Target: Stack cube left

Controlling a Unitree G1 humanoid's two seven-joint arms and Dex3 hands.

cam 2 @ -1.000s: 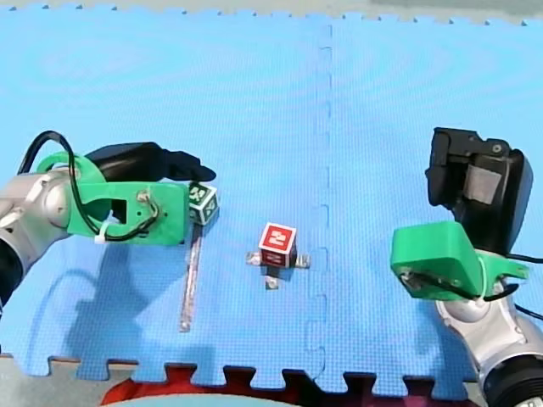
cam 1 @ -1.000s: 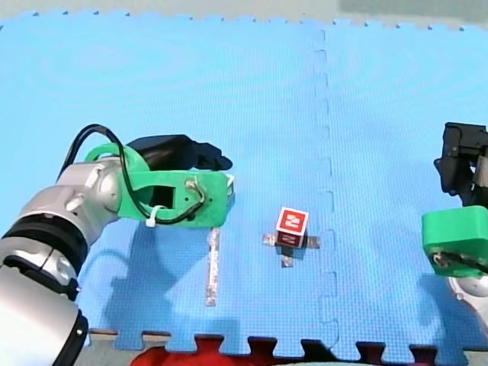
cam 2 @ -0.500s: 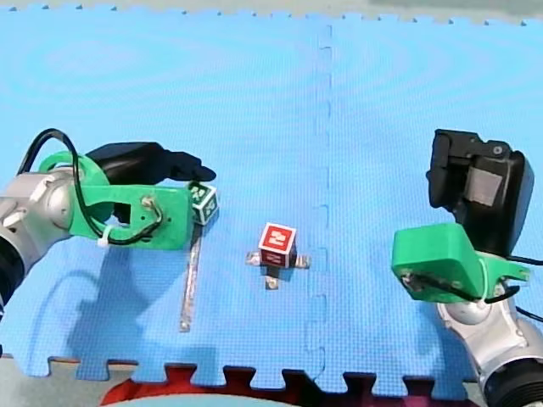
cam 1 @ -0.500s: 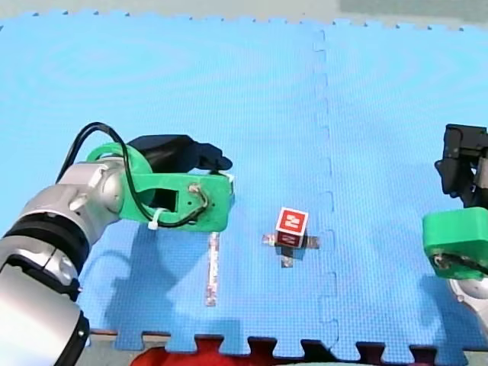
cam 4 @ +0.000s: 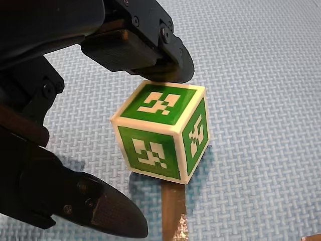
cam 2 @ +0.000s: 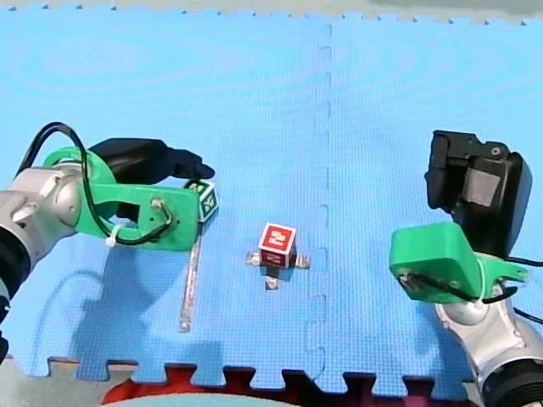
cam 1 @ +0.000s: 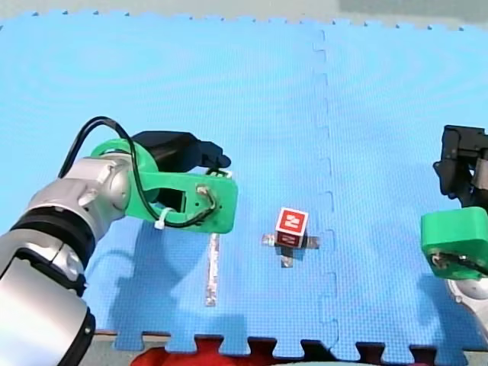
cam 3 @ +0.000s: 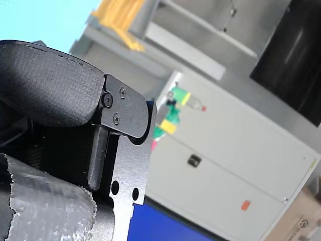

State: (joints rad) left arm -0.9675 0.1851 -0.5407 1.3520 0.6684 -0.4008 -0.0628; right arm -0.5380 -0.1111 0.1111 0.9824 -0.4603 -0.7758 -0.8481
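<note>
Left hand (cam 2: pixel 153 161) rolled, gripping green cube (cam 2: pixel 206 200); right hand (cam 2: pixel 471 182) far right.

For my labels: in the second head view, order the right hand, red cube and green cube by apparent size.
1. Right hand, empty, at the mat's right edge.
2. Red cube.
3. Green cube, but the left hand holding it hides part, so ranks 2 and 3 are unsure.

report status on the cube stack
left hand at green cube, grasp unclear. right hand open, far right. red cube on tape cross, nothing between cubes.
</note>
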